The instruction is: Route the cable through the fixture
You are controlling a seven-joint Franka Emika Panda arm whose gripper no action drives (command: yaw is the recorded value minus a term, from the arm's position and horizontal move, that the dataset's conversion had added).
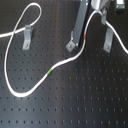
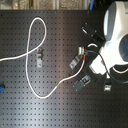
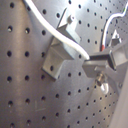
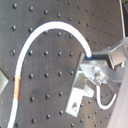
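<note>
The white cable loops widely over the black board, with a green band and a red band. Past the red band it rises to my gripper, which is shut on it at the top of the first exterior view. The fixture, a small grey tilted clip, stands just left of the red band in the first exterior view. In the first wrist view the cable crosses the fixture right beside the gripper. Whether it sits in the fork I cannot tell. The second wrist view shows the gripper on the cable.
Two similar upright grey clips stand on the board, one inside the cable's loop and one at the first exterior view's right. A blue object lies at the second exterior view's left edge. The robot's white body fills the second exterior view's right.
</note>
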